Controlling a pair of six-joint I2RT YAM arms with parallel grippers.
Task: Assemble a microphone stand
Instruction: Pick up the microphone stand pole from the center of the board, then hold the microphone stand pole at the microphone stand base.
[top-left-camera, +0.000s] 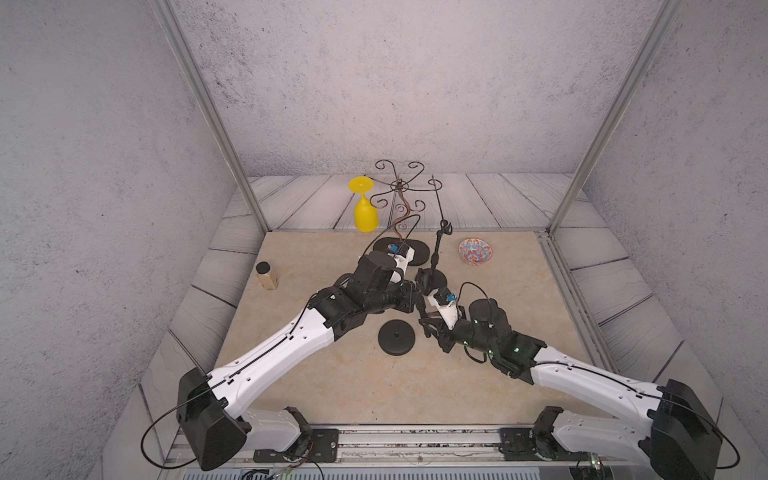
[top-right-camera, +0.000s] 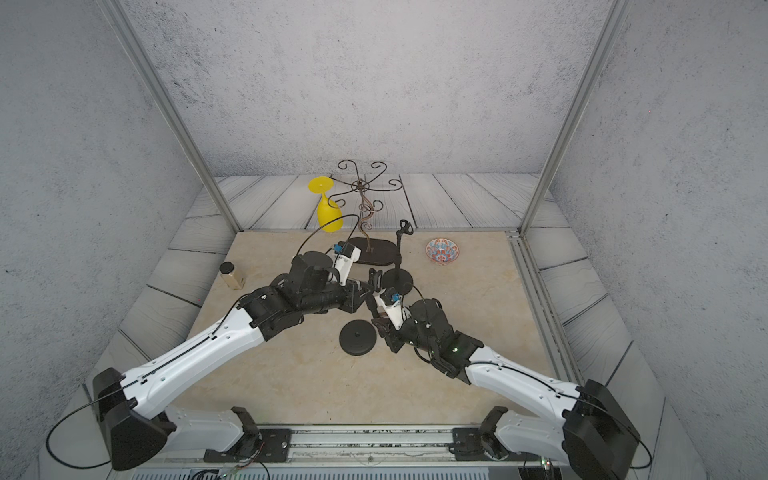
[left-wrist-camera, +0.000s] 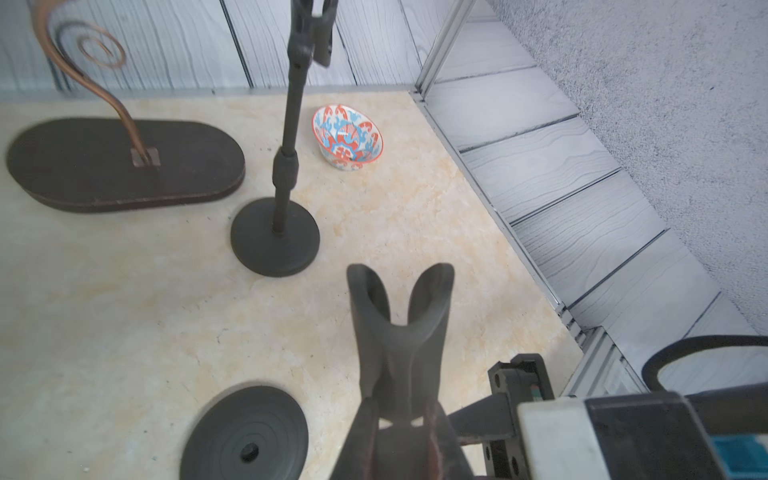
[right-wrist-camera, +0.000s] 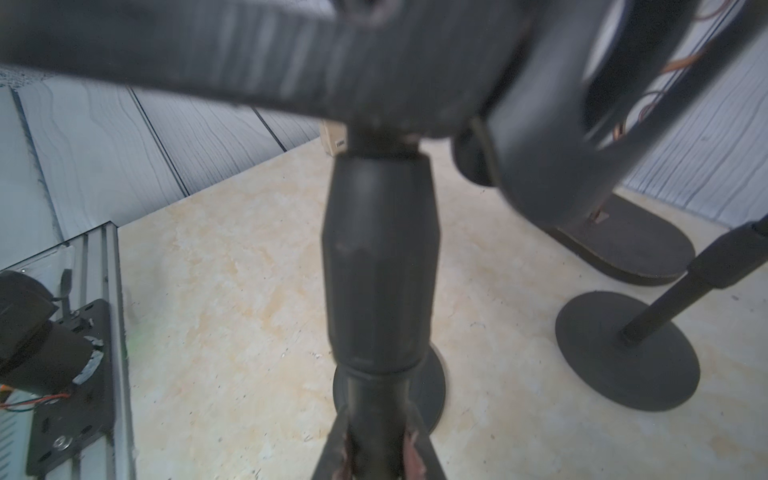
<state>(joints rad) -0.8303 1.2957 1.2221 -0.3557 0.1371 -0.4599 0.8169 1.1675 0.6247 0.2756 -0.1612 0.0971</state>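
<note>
Beige tabletop (top-left-camera: 332, 386), grey walls (top-left-camera: 395, 83), black base (top-left-camera: 397, 337)

Light is even and diffuse from above, shadows soft, no glare. Both top views are sharp; the frame posts look straight. Left wrist: mic clip (left-wrist-camera: 399, 332) soft, bowl (left-wrist-camera: 348, 137) crisp. Right wrist: stand pole (right-wrist-camera: 380, 266) blurred close-up, table (right-wrist-camera: 232, 257) sharper.

Your left gripper (left-wrist-camera: 401, 419) pinches the stem of a forked microphone clip (left-wrist-camera: 399, 316), its prongs pointing out over the desk (left-wrist-camera: 104, 311). Near it lies a loose round base (left-wrist-camera: 245, 432); farther off you see an upright stand (left-wrist-camera: 286, 166) and a patterned bowl (left-wrist-camera: 348, 137).
</note>
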